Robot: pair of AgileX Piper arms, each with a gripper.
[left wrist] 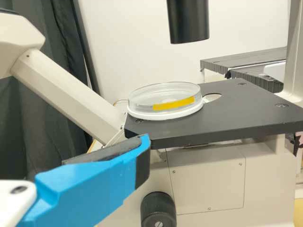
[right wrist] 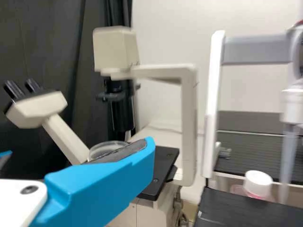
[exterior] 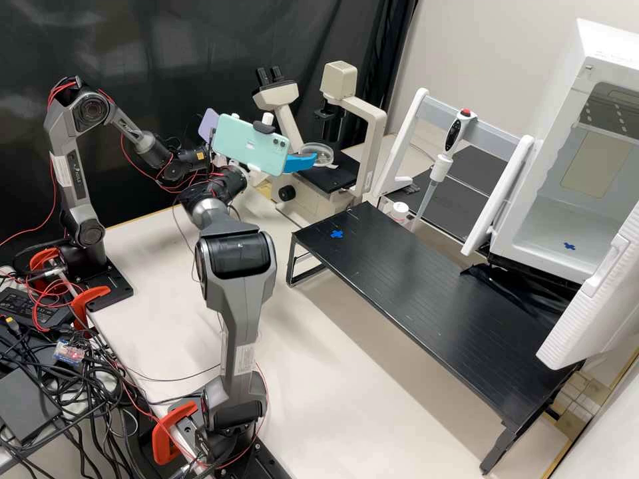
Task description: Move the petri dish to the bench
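The left gripper (exterior: 218, 159) is mostly hidden behind the phone on the near arm. The right gripper (exterior: 303, 163) has a blue finger showing in front of the clear petri dish (exterior: 319, 150). In the left wrist view the dish (left wrist: 165, 100), with a yellow strip, sits on the microscope's black stage (left wrist: 227, 116). There the left gripper (left wrist: 106, 153) is open, its bare-padded finger short of the stage. From the right wrist the open right gripper (right wrist: 80, 153) partly covers the dish (right wrist: 106, 147). The black bench (exterior: 399, 279) bears a blue cross.
The cream microscope (exterior: 373, 126) has its lamp column above the stage and eyepieces to one side. A white rack with a pipette (exterior: 440, 166) stands behind the bench, near a white-capped bottle (exterior: 399, 211). The open white incubator (exterior: 552, 219) is at the right.
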